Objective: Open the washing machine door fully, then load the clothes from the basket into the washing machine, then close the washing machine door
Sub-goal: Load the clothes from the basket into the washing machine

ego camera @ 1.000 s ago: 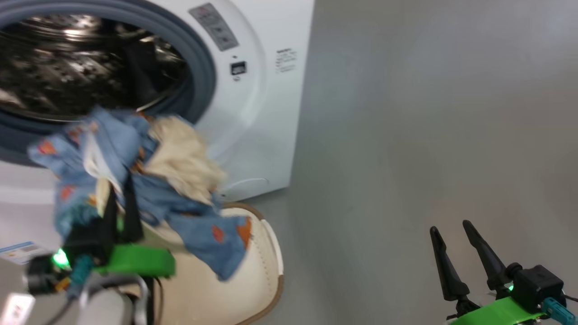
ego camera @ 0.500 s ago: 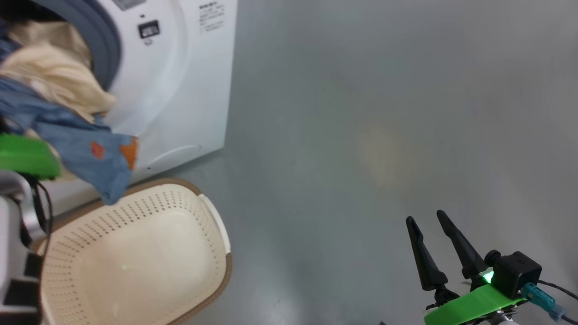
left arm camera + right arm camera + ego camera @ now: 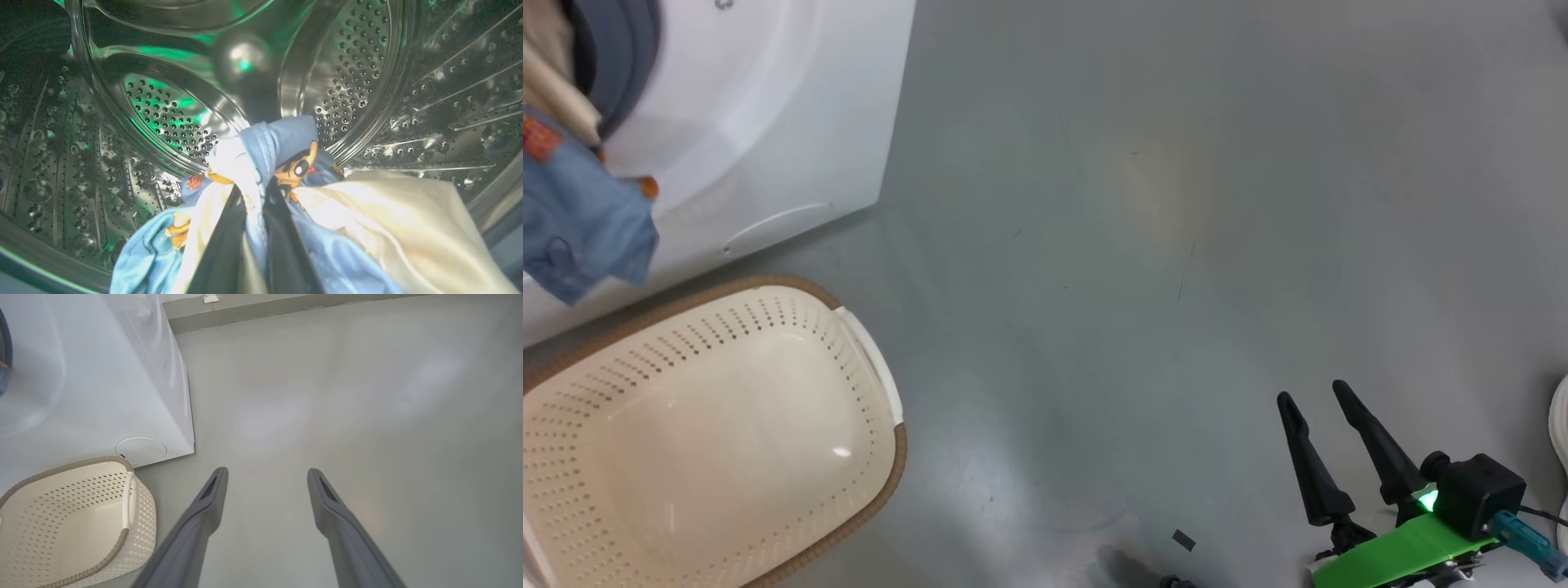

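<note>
Grey floor (image 3: 1176, 204): basket (image 3: 792, 327), washing machine (image 3: 792, 106).

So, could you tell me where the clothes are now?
Left wrist view: the clothes are clamped in the left pincer, inside the drum. Head view: a blue end hangs top left, at the washer's mouth.

Blue-and-cream clothes (image 3: 282, 139) bunched inside washing machine (image 3: 768, 122); cream basket (image 3: 768, 314) beside it
</note>
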{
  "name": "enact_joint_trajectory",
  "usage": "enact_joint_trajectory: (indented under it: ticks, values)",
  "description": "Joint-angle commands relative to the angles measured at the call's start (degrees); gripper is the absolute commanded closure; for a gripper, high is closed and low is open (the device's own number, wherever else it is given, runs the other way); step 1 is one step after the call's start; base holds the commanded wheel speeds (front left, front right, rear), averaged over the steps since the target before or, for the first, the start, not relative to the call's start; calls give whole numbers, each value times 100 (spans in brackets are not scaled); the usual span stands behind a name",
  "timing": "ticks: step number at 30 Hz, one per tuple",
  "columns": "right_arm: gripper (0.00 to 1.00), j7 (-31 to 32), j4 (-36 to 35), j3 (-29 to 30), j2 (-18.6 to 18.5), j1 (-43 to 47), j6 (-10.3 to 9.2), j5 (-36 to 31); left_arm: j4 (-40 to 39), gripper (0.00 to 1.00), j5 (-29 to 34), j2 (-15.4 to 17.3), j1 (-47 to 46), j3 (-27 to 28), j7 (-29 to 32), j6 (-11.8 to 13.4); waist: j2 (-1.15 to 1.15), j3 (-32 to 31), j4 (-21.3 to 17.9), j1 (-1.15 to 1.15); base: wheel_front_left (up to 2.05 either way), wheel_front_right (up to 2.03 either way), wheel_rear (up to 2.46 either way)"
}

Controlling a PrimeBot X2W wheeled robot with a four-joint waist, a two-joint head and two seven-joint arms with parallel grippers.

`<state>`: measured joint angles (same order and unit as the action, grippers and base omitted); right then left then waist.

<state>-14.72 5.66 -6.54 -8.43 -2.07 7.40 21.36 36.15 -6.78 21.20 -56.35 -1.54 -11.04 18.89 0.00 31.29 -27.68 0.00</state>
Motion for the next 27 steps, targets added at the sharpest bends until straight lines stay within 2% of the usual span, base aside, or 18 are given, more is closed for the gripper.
enact_joint_trajectory:
  ticks: [1,14,20,23,27]
  values:
    - [0,-28,-131,-66,-192,172,9,88,-41,100,46,315,-292,135,-125,49,0,91,67,0,0,0,0]
    - [0,-28,-328,80,-357,366,9,177,-18,100,82,0,-1056,86,-391,326,0,366,369,0,0,0,0]
    - [0,-28,-384,57,-359,212,9,219,-860,100,275,-99,-1196,76,-395,524,0,600,423,0,0,0,0]
    - [0,-28,-381,38,-374,210,9,222,-625,100,311,-73,-1222,47,-395,492,0,600,434,0,0,0,0]
    - [0,-28,-375,6,-404,230,9,221,75,100,266,-60,-1352,35,-395,423,0,574,438,0,0,0,0]
